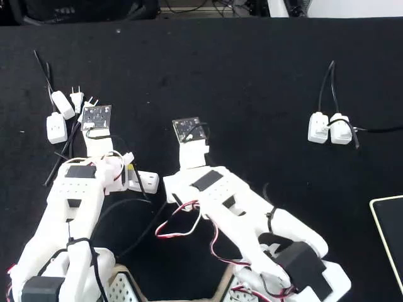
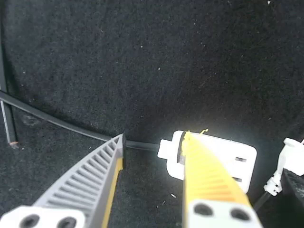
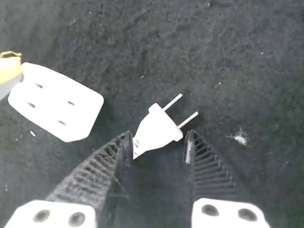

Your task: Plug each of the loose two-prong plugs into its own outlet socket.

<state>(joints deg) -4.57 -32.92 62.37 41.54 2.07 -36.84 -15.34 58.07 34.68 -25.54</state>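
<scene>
A white two-prong plug (image 3: 156,129) lies on the black table between the fingers of my right gripper (image 3: 157,137), which is open and straddles its body; the prongs point away from the wrist. Beside it lies a white outlet socket (image 3: 54,102) (image 1: 143,181), slots up, also seen beneath the left arm. My left gripper (image 2: 152,142) is open at the cord end of that socket (image 2: 223,159). Its yellow finger (image 2: 202,166) lies over the socket and the grey finger (image 2: 102,164) sits across the black cord (image 2: 52,121).
At the back left are two more white sockets (image 1: 56,129) and two loose plugs (image 1: 77,97) with tangled black cords. Two white sockets lie side by side (image 1: 329,128) at the right. A flat pale-edged slab (image 1: 389,242) lies at the right edge.
</scene>
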